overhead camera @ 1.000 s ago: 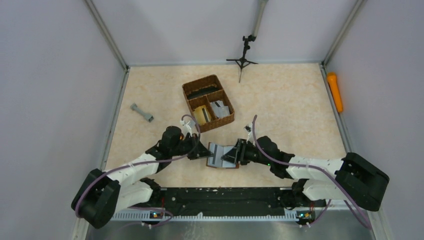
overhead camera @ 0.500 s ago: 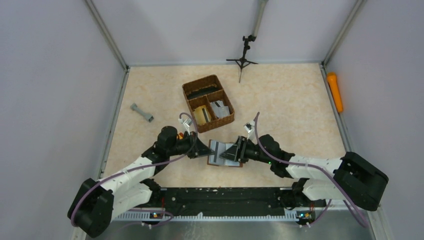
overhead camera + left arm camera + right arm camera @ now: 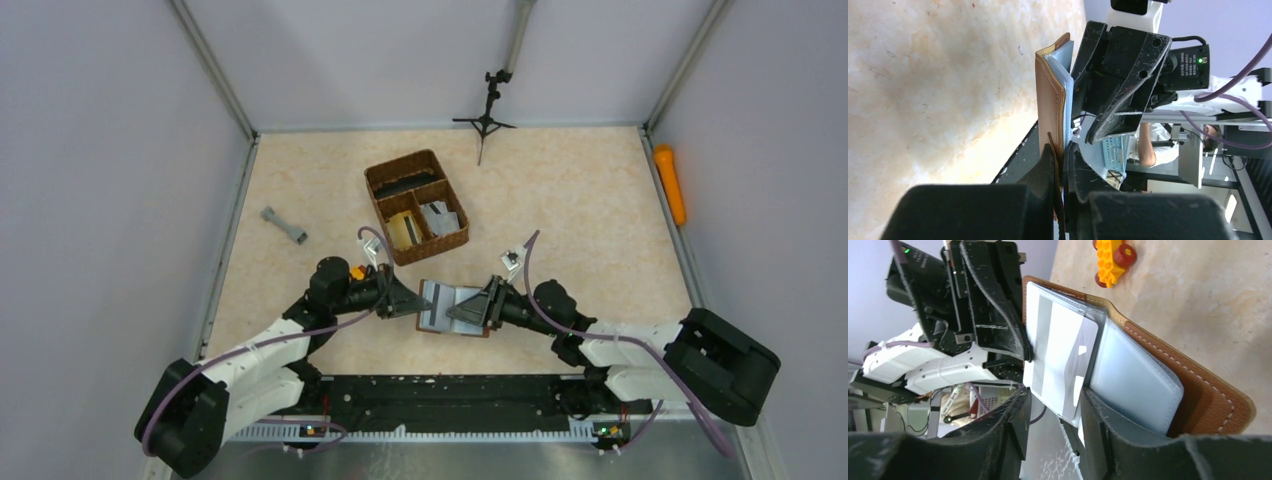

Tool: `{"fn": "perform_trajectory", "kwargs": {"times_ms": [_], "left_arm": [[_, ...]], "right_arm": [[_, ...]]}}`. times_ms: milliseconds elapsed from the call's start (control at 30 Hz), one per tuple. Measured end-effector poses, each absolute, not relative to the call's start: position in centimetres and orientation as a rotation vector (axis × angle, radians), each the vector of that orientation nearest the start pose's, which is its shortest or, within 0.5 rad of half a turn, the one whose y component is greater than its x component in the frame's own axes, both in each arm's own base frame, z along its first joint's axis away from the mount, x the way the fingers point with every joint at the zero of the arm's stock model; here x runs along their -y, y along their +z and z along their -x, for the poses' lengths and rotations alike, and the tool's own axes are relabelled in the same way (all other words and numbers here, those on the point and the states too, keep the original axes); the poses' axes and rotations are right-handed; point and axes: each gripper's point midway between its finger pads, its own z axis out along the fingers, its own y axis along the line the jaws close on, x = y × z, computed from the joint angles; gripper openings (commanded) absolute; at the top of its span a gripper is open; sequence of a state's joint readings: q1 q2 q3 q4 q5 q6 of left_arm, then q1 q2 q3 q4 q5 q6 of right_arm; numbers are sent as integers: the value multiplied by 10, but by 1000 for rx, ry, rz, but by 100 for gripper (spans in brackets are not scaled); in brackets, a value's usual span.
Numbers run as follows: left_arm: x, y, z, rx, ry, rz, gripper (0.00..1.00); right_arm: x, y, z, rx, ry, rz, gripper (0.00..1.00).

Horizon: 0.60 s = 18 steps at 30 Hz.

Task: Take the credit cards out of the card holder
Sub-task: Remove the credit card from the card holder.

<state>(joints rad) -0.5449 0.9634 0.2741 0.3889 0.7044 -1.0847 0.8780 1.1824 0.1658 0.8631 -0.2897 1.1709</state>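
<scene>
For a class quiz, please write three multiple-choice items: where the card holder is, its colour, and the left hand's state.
1. The card holder is: A. on the table between the left hand and right hand B. in the air C. by the back wall
2. Its leather is: A. black B. brown C. red
3. The left hand is: A. wide open B. unseen C. shut on the card holder's edge
Key: 1 B, the wrist views show it; 2 B, the wrist views show brown; 3 C, its fingers pinch that edge.
</scene>
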Motion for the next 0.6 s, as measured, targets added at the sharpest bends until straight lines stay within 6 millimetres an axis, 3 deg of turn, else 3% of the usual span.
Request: {"fn": "perform_trajectory", "kwargs": {"times_ms": [300,433,600], "left_arm": [[260,160,-153,-2159,-1739,22,0],[260,162,-153,-2150,-1753,33,0],[260,163,-152,-2143,-1770,48,0]], "right_arm": [[-304,148,-142,-1996,1709,-55,54],[-304,152,-142,-1984,1719,-58,70],[-304,158,-142,-1960,1732,-55,66]]}}
